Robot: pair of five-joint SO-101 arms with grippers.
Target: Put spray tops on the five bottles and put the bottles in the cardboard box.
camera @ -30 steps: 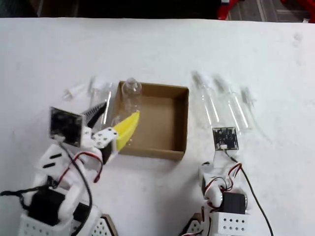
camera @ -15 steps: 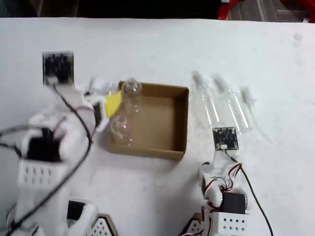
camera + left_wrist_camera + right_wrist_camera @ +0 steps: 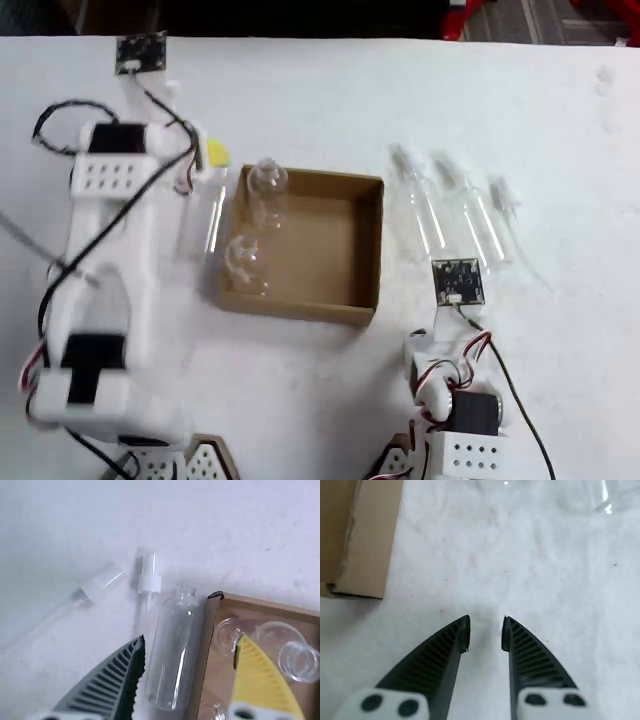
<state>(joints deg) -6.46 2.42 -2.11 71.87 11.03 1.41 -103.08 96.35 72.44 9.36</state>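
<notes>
My left gripper (image 3: 190,642) is open, its grey and yellow fingers hanging above an uncapped clear bottle (image 3: 174,655) that lies on the table against the cardboard box's left wall (image 3: 209,630). In the high view that bottle (image 3: 205,215) lies left of the box (image 3: 365,240), with the left gripper (image 3: 198,158) at its far end. Two spray tops (image 3: 149,577) (image 3: 102,580) lie just beyond the bottle's neck. Two clear bottles (image 3: 266,184) (image 3: 245,265) rest inside the box. My right gripper (image 3: 484,630) is open over bare table, near the box's corner (image 3: 365,540).
Two more clear bottles (image 3: 420,205) (image 3: 472,215) and a loose spray top (image 3: 502,200) lie right of the box, beyond the right arm (image 3: 450,400). The left arm (image 3: 105,260) stretches along the table's left side. The table's far edge runs behind.
The left arm has stretched out away from the table's front, carrying its gripper from the box's left wall to the far end of the loose bottle. The right arm has not moved.
</notes>
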